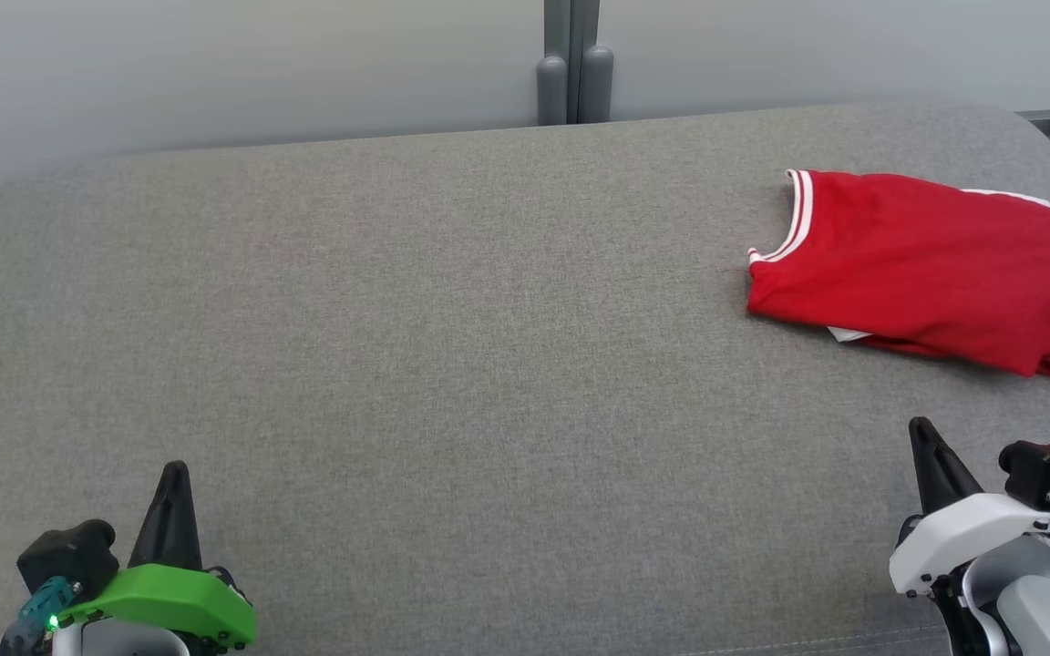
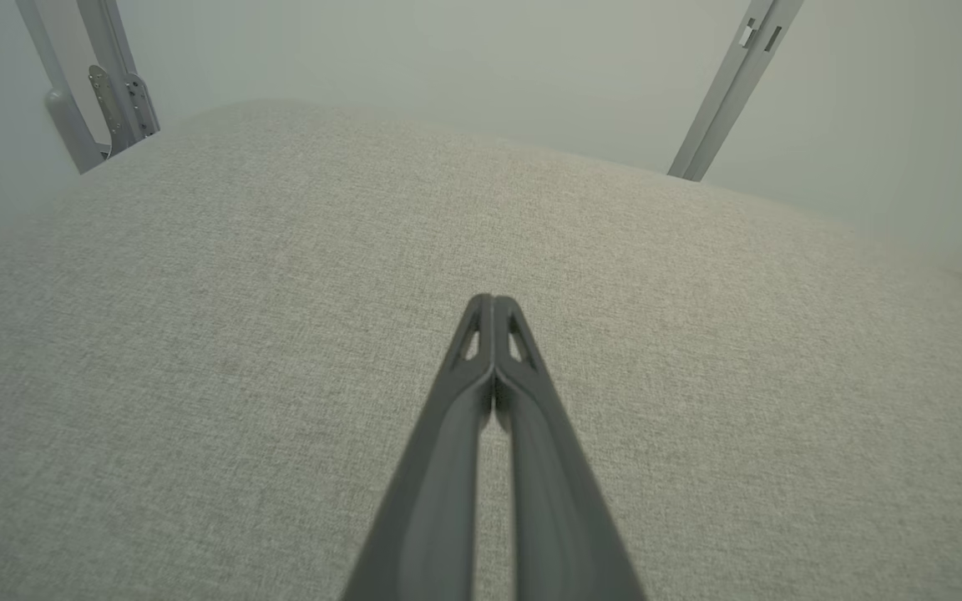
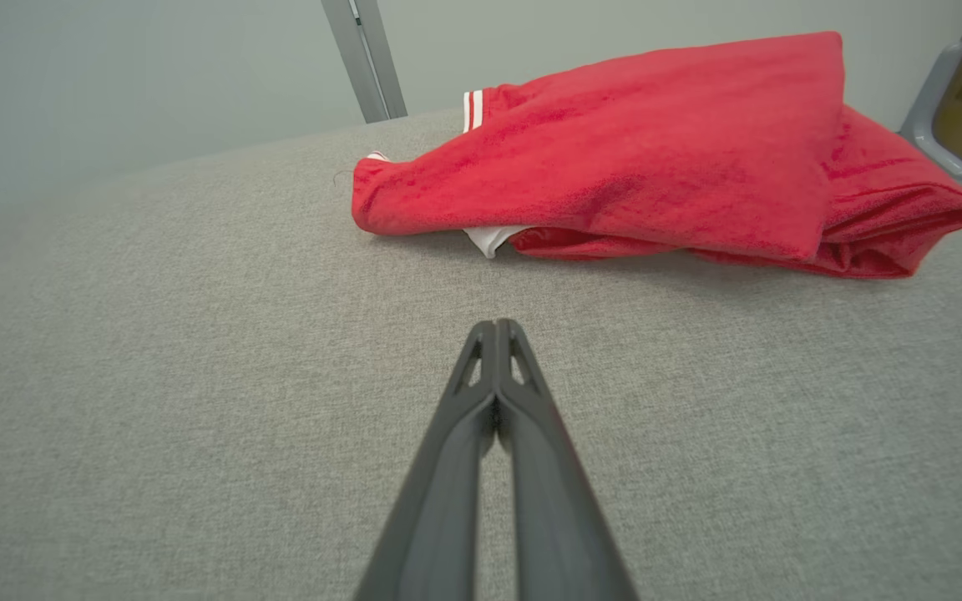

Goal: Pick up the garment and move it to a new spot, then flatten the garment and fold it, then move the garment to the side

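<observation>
While the left gripper and right gripper sit near the front of the grey fabric surface, both are clenched tip to tip, gripping nothing. Red garment, folded, white-striped collar showing, lies on the surface ahead of the right gripper, near but apart. From the left gripper it is well off to the right.

Open grey cushion across left and centre, folded red garment at far right, wall behind
</observation>
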`<state>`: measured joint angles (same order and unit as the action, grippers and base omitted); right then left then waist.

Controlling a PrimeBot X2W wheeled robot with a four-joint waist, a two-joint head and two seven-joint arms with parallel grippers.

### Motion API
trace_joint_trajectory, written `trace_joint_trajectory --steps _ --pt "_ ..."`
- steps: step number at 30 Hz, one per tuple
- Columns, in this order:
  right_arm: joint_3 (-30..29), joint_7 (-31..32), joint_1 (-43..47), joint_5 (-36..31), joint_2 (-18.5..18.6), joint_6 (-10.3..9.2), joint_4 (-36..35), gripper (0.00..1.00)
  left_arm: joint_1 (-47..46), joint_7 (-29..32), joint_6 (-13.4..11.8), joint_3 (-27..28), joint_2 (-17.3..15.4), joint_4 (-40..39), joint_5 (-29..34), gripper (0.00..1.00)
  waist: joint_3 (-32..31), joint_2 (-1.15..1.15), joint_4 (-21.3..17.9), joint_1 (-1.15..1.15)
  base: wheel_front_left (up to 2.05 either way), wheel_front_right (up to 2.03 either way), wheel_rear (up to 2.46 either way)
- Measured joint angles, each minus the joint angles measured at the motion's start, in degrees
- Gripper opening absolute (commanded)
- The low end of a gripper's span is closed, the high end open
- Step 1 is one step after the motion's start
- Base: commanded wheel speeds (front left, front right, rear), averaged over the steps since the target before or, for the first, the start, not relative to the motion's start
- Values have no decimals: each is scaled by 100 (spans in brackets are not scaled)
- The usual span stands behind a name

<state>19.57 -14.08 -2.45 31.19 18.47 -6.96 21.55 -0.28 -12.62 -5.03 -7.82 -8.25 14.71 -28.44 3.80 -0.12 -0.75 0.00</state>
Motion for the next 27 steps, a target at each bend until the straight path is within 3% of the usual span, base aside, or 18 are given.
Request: trace_joint_trajectory --steps 27 --pt "-716 566 -6 1579 -412 352 -92 0 -4 542 308 325 159 87 -1717 0 -103 0 20 0 0 0 0"
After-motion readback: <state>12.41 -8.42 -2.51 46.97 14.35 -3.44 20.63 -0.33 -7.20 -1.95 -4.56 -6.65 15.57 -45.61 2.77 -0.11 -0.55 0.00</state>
